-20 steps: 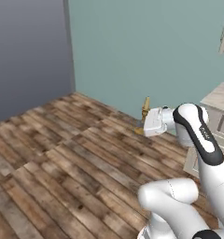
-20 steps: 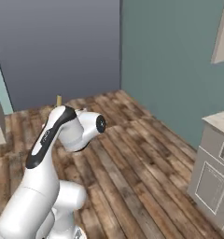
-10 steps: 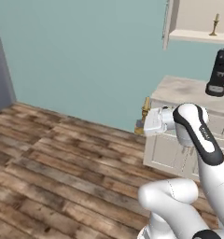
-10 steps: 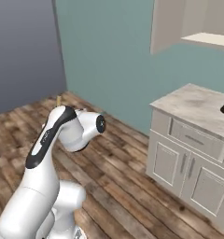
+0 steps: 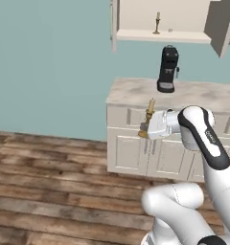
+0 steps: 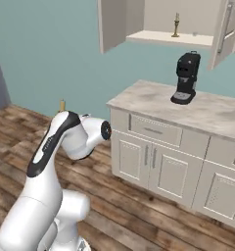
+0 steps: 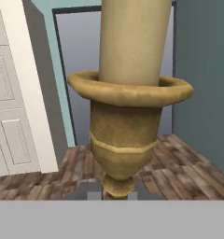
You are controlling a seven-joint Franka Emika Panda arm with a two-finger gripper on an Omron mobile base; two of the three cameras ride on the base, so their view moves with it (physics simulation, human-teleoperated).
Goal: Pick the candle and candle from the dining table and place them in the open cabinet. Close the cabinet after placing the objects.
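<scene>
The gripper (image 5: 146, 125) is pinched on the stem of a candle (image 5: 150, 107), held upright in mid-air in front of the low cream cupboards (image 5: 136, 148), prob. so it can go onto the shelf standing. In the hand view the candle (image 7: 132, 42) sits in its brass cup just above the fingertips. The other candle (image 5: 157, 24) already stands on the cabinet's shelf (image 5: 160, 36), doors open. A black coffee machine (image 5: 167, 69) sits on the counter (image 5: 136, 91) right below, so the lift needs to clear it. Closing the doors is left to do.
</scene>
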